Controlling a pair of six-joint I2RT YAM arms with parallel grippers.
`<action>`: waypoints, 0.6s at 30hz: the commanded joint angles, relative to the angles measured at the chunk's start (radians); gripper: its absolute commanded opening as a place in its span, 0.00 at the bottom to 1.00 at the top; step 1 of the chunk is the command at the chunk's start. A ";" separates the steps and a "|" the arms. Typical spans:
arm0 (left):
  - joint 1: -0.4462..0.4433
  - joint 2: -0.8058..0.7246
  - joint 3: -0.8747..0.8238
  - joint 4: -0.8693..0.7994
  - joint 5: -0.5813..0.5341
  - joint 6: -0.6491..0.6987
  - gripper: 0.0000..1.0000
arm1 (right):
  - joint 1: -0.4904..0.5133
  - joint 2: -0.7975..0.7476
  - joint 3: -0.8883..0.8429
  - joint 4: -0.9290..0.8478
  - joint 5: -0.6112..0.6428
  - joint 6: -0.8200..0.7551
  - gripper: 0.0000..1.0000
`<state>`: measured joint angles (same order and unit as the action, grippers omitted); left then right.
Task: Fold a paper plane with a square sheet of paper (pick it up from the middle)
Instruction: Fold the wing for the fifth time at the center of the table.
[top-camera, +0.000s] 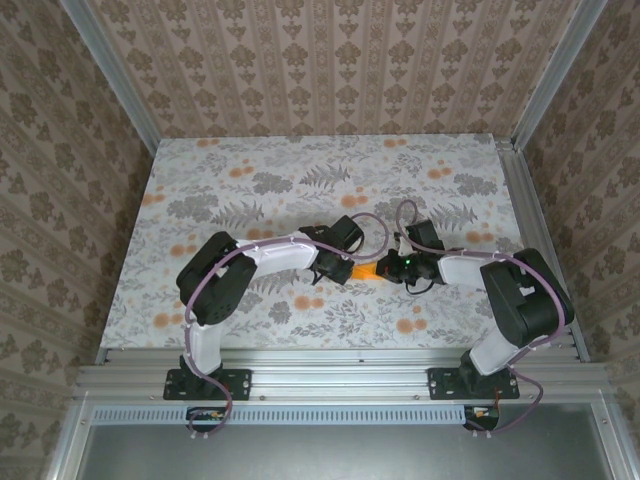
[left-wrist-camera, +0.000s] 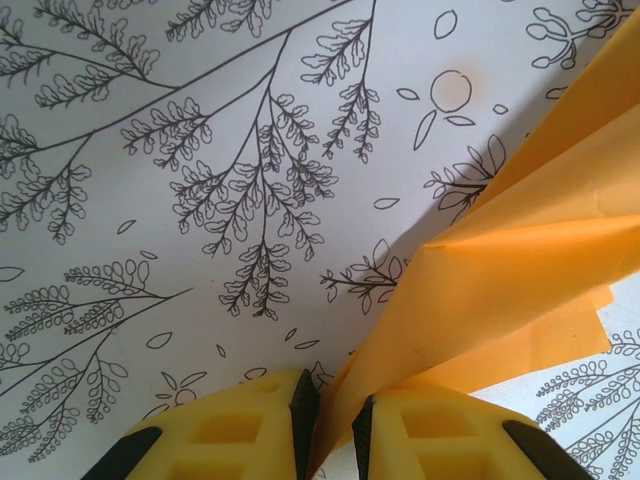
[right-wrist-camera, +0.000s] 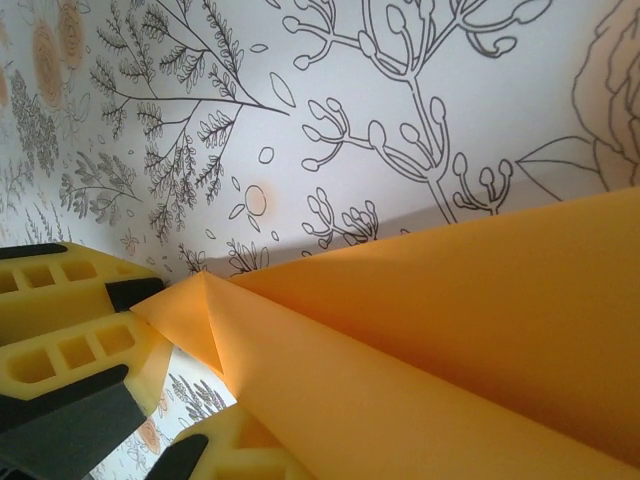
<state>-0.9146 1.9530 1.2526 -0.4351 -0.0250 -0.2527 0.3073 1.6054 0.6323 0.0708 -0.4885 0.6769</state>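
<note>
Square sheet of paper, creased, held up at centre frame.
Left gripper is opening around it and right gripper pinches it; mid-fold, next likely calls for pressing the crease flat.

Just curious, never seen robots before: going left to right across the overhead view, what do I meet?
Left black-and-white robot arm → left claw → creased bright-orange paper sheet → right claw → right black-and-white robot arm

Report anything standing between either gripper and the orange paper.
Nothing visible does. The left gripper is opening around one end of the folded orange paper, and the right gripper is clamped on a creased corner of it.
</note>
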 joint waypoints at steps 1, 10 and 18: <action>-0.002 0.094 -0.045 -0.054 -0.011 0.036 0.22 | 0.004 0.020 -0.007 -0.057 0.048 -0.011 0.00; -0.008 0.062 -0.052 -0.067 -0.026 0.092 0.25 | -0.004 0.050 0.000 -0.071 0.071 -0.027 0.00; -0.004 -0.003 -0.046 -0.082 0.005 0.145 0.29 | -0.011 0.076 -0.006 -0.060 0.071 -0.034 0.00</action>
<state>-0.9222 1.9404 1.2457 -0.4389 -0.0257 -0.1551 0.3035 1.6329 0.6350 0.0765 -0.4816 0.6727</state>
